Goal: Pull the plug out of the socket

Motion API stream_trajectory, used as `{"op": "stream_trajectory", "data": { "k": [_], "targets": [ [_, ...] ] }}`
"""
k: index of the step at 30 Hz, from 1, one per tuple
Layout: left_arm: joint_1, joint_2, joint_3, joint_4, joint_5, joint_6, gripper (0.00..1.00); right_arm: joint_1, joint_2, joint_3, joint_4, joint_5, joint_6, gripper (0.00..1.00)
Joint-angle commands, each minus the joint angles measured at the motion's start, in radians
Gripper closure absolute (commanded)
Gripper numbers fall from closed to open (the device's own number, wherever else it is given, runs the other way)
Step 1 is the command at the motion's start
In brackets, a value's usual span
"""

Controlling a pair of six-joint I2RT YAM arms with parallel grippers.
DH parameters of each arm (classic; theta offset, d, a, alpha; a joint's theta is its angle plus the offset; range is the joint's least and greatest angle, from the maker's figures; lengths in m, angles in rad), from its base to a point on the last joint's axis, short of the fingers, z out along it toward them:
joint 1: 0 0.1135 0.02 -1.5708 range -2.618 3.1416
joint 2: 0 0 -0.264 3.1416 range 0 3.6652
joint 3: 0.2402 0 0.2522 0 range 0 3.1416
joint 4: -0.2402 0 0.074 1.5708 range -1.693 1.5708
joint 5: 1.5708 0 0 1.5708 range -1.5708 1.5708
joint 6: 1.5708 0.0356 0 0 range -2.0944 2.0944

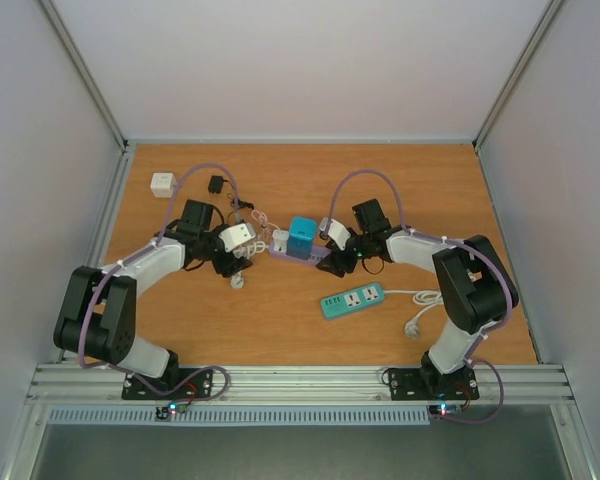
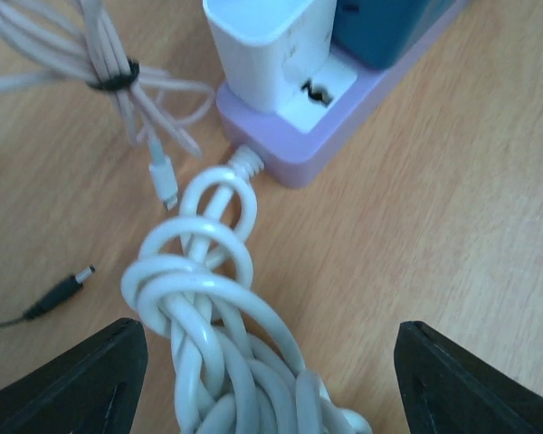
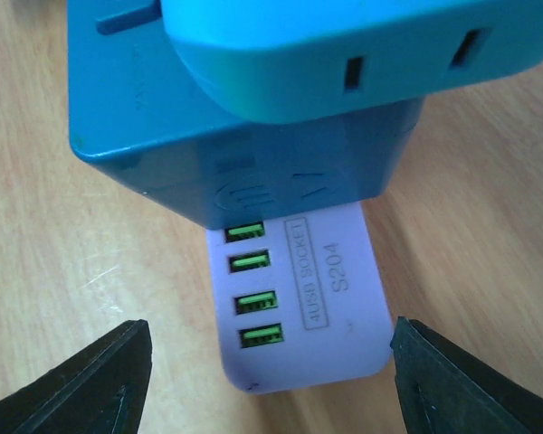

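Left fingers are gaping empty over a coiled cable. Right fingers, likewise wide and empty, are flanking the socket on the worktop, with the blue plug sitting in it.

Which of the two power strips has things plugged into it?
The purple power strip: a blue adapter and a white plug stand on it. The teal strip, lying apart, carries nothing.
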Motion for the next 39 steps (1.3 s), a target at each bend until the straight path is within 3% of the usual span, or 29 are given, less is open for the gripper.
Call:
{"op": "stream_trajectory", "data": {
  "k": [1,9,18,33,39],
  "targets": [
    [0.007,-0.024,-0.034,-0.010,-0.068,-0.055,0.23,-0.003,0.037,0.023,0.036,-0.002,-0.085,0.25],
    [0.019,-0.013,-0.054,-0.032,-0.111,-0.048,0.24,-0.003,0.082,0.023,0.092,-0.021,-0.115,0.26],
    [0.057,-0.001,-0.046,-0.064,-0.142,-0.009,0.29,0.000,0.125,0.026,0.115,-0.039,-0.154,0.34],
    [0.144,-0.088,-0.124,-0.186,-0.167,0.262,0.32,0.033,0.099,-0.025,0.096,-0.063,-0.254,0.54],
    [0.195,-0.157,-0.084,-0.251,-0.055,0.294,0.26,0.051,0.074,-0.060,0.067,-0.064,-0.337,0.55]
  ]
}}
